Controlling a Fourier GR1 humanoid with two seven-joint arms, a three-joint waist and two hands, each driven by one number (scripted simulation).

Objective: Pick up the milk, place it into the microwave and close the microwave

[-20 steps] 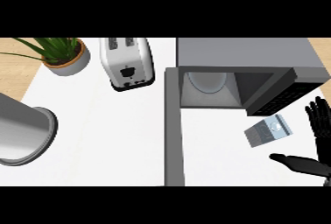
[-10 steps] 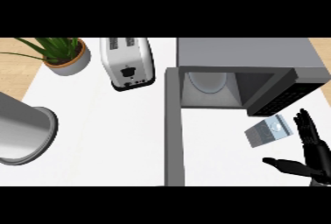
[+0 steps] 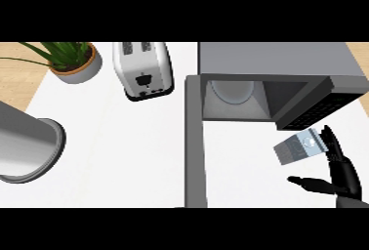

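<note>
Grey-and-white milk carton (image 3: 299,148): lying on white table (image 3: 130,161), right of centre.
Right robot hand (image 3: 340,172): lower right, fingers straight, beside carton, nothing held.
Grey box-shaped microwave (image 3: 277,58): upper right, door (image 3: 317,105) open, no milk inside.
Remaining: grasp, place, close.

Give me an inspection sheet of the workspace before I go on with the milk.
Surface: white counter, bare in the middle.
Job's things: milk carton on the counter in front of the microwave; microwave door swung open, turntable visible inside.
Clutter: toaster, potted plant, metal pot at the left edge.
Hands: right hand open, fingers straight beside the carton's right side, contact unclear; left hand not in view.
Cables: nothing seen.
Surroundings: wooden floor beyond the far corners.
</note>
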